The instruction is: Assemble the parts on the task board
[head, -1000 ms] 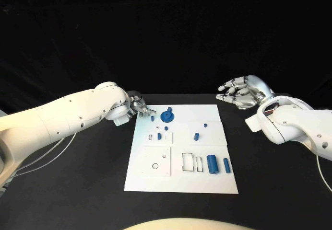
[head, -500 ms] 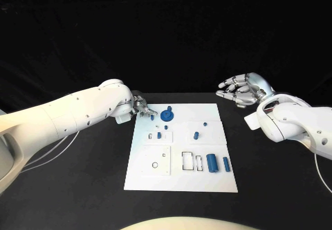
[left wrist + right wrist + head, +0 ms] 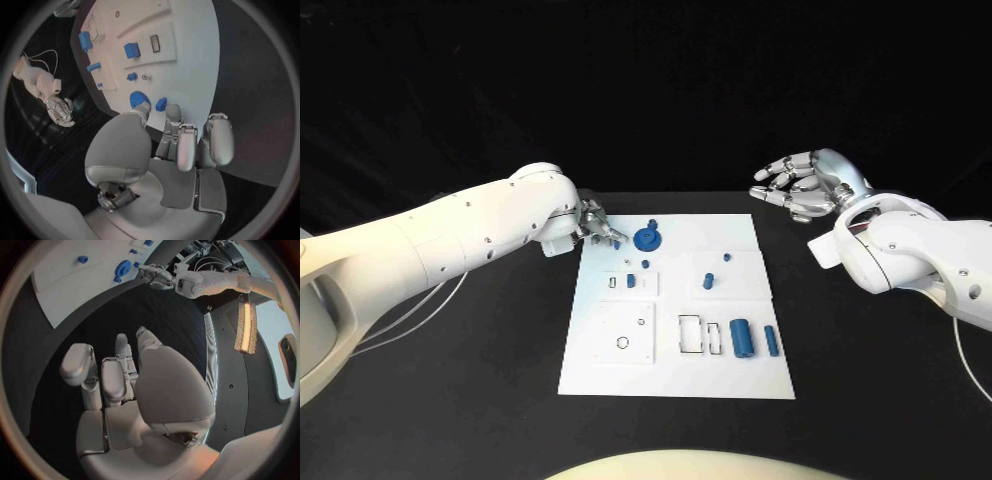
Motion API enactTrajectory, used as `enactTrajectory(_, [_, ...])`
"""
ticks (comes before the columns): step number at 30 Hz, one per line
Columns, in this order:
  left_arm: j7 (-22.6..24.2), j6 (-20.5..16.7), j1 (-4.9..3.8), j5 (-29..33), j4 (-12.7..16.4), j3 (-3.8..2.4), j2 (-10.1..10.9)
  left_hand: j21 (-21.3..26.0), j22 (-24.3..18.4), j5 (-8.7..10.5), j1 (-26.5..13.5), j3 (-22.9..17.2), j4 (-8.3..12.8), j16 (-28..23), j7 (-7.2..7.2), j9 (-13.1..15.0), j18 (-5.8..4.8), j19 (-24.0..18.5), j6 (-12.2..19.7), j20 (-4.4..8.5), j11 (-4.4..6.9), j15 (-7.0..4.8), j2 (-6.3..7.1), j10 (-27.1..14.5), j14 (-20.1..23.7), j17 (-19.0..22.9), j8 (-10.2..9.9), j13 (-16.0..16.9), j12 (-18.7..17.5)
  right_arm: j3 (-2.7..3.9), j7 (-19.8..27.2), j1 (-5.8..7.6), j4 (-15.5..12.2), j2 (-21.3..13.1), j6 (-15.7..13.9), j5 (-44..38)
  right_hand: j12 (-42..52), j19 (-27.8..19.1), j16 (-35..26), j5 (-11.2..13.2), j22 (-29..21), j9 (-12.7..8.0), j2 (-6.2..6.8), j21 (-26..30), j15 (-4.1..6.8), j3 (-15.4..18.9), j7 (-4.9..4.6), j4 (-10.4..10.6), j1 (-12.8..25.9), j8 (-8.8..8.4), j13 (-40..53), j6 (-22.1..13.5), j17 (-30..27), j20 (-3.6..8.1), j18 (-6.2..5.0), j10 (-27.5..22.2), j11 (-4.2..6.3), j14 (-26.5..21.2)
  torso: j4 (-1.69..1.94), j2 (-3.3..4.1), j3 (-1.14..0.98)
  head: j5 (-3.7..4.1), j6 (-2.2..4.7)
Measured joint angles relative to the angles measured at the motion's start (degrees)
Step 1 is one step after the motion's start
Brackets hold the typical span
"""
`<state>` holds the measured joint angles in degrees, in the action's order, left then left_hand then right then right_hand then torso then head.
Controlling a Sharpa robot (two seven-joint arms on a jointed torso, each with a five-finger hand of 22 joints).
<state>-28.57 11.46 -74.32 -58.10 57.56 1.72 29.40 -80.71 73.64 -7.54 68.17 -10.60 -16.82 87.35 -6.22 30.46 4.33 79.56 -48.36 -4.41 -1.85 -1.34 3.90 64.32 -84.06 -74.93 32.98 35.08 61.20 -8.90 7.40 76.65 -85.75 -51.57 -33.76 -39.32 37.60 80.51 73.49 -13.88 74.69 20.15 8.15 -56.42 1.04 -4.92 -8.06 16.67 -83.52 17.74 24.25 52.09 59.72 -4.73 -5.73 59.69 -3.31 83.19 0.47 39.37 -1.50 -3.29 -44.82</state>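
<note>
We see the white task board [image 3: 678, 305] lying flat in the middle of the black counter [image 3: 473, 380], with small blue parts spread over it. A round blue part [image 3: 648, 240] sits near the board's far left corner, and a blue cylinder [image 3: 743, 342] lies nearer the robot, right of the middle. The left hand [image 3: 596, 225] reaches over that far left corner, and in the left wrist view its fingertips [image 3: 169, 111] hang part open above a small blue part [image 3: 161, 104] just beside the round one. The right hand [image 3: 802, 186] hovers above the counter beyond the board's far right corner, fingers curled in around nothing.
</note>
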Motion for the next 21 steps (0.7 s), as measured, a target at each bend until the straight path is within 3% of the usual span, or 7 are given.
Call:
enactTrajectory(10, [-0.30,-0.21,0.00,-0.07,-0.11,0.00,-0.25,-0.04,0.24,0.00,2.01,-2.63,0.23,0.00,0.30,1.25,0.00,0.00,-0.30,0.00,0.31,-0.30,-2.01,0.31,0.12,0.01,0.47,1.35,0.67,0.00,-0.10,0.00,0.08,0.28,-0.02,-0.19,-0.21,-0.20,-0.31,-0.31,-0.07,0.05,0.00,0.00,0.00,-0.41,0.01,-0.05,0.00,0.00,-0.21,0.00,-0.10,-0.20,0.00,-0.20,-0.20,0.00,0.07,-0.07,-0.04,0.04,-0.18])
enactTrajectory(21, [-0.35,-0.41,0.00,0.00,-0.13,-0.01,-0.39,-0.25,0.49,0.00,3.98,-5.04,0.35,0.00,0.50,2.83,0.01,0.20,-0.50,0.20,0.52,-0.70,-1.71,0.51,0.12,0.01,1.22,2.92,1.37,0.00,-0.23,0.01,0.19,0.41,-0.05,-0.54,-0.20,-0.20,-0.31,-0.31,-0.07,0.05,0.00,0.00,0.00,-0.78,0.01,-0.04,-0.01,0.24,-0.23,0.00,-0.10,-0.21,0.00,-0.20,-0.21,0.00,0.07,-0.10,-0.04,0.03,-0.36])
